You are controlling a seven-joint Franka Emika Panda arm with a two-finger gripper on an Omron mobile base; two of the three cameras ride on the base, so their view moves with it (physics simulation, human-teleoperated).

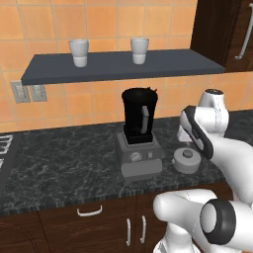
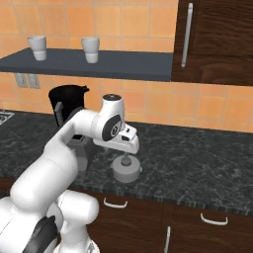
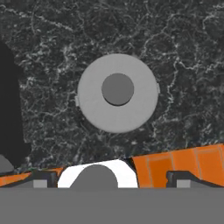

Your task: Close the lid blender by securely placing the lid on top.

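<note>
Lid (image 3: 117,92) flat on dark counter (image 1: 59,163), just right of blender (image 1: 139,133). Gripper (image 3: 109,183) directly above, fingers spread, grasping nothing.

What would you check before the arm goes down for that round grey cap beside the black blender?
1. Small round light-grey lid with darker knob lies flat on the dark marbled counter: ok.
2. Tool above the lid, knob close to centre in the hand view: ok.
3. Tool jaws wide apart, nothing held: ok.
4. Tall black blender jar on its boxy grey base stands upright, its top open: ok.
5. Bare counter all round the lid: ok.
6. Jaws wide enough for the lid's rim: cannot tell; the knob looks the easier hold.
</note>
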